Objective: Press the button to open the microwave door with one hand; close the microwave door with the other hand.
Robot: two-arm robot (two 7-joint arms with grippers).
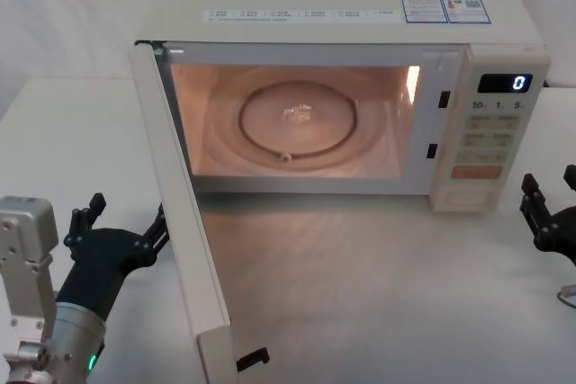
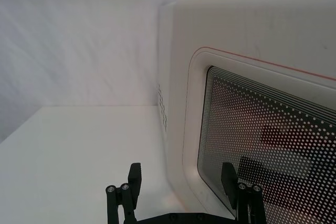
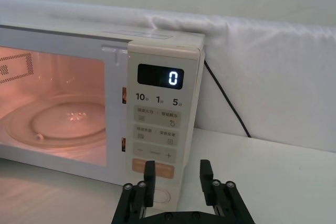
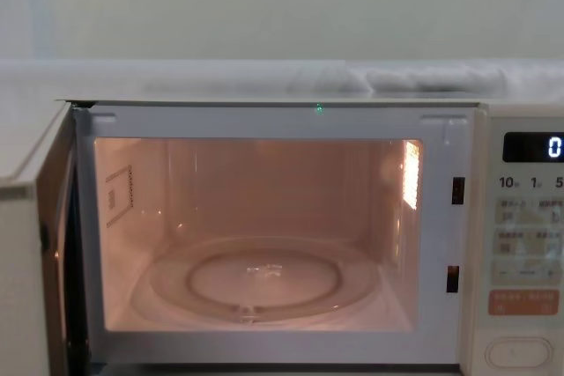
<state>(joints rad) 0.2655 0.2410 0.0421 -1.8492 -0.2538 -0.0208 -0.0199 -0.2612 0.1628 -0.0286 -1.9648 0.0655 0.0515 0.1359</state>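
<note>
Left hand and right hand gape, low.

Two black angular grippers on a silver-and-black robot arm pair

The left gripper is black, built of angular plastic links with slim, blocky fingers; small silver screw heads sit in pairs at the finger joints. Behind it the wrist widens into a black tapered housing, then a thick silver cylinder carrying a small green glowing light, beside a boxy light-grey bracket with round holes. The right gripper has the same black angular build: two flat rectangular fingers, paired shiny screws at each knuckle, and a row of small bolts along the dark crossbar beneath them.
</note>
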